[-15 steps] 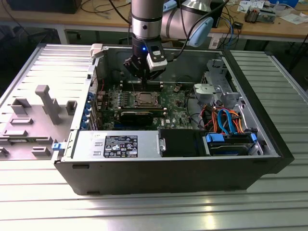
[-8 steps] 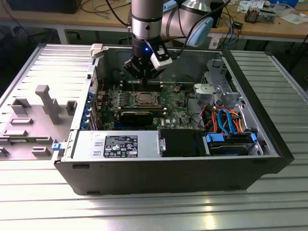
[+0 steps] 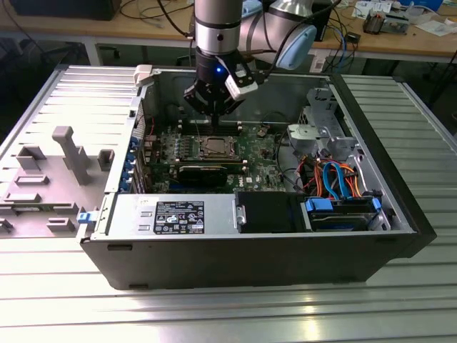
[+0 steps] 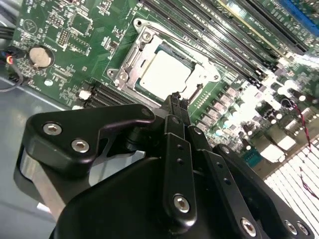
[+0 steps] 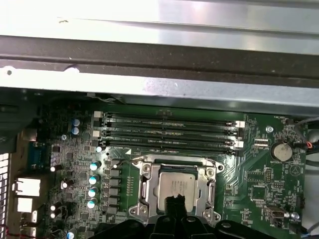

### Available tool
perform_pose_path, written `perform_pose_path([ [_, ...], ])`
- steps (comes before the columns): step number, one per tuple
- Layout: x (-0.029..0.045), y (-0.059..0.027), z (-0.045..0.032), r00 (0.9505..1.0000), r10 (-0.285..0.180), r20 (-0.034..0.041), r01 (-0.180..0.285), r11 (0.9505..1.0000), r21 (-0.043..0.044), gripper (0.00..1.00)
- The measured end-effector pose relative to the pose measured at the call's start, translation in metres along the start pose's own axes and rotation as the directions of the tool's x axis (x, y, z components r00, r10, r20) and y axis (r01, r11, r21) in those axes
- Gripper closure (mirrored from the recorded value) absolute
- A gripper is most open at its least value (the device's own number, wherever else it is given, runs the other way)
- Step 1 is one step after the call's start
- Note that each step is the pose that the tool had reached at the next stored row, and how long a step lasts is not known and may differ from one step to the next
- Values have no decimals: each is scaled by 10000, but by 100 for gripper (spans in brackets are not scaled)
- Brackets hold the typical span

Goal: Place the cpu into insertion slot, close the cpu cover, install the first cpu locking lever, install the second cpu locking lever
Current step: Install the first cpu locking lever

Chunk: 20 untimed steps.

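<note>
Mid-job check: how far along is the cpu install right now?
Done: the cpu lies in place with the cpu cover down flat around it. In hand: nothing; the gripper, jaws shut, hangs just over the cover's edge. Left: the levers; one wire lever lies beside the memory slots, latching unclear.

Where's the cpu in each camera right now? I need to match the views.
Exterior view: cpu, mid-motherboard, directly under the gripper.
Second wrist view: cpu, pale square just past the gripper.
First wrist view: cpu, grey square just past the gripper.
Shared landmark: the gripper.
</note>
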State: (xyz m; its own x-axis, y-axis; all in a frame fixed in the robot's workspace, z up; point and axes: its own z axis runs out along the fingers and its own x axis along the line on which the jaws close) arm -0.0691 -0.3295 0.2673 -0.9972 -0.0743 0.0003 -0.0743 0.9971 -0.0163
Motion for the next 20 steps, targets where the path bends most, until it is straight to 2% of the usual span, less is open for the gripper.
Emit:
perform_pose_path([
  [1,0,-1,-46,10000,0,0,0,10000,-1,89],
  [3,0,-1,-82,10000,-2,1,2,10000,-7,89],
  [5,-1,-2,-83,10000,-3,5,3,9999,-104,89],
  [6,0,-1,-83,10000,2,-14,-2,9998,-180,89],
  [7,-1,-1,-83,10000,4,-46,-5,9998,-183,89],
  [9,0,-1,-82,9998,3,-214,-7,9998,-194,89],
  [10,3,-1,-83,9997,5,-228,-9,9998,-194,89],
  [15,108,7,-83,9997,-21,-226,17,9998,-195,89],
  [20,171,12,-83,9997,-23,-226,18,9998,-195,89],
])
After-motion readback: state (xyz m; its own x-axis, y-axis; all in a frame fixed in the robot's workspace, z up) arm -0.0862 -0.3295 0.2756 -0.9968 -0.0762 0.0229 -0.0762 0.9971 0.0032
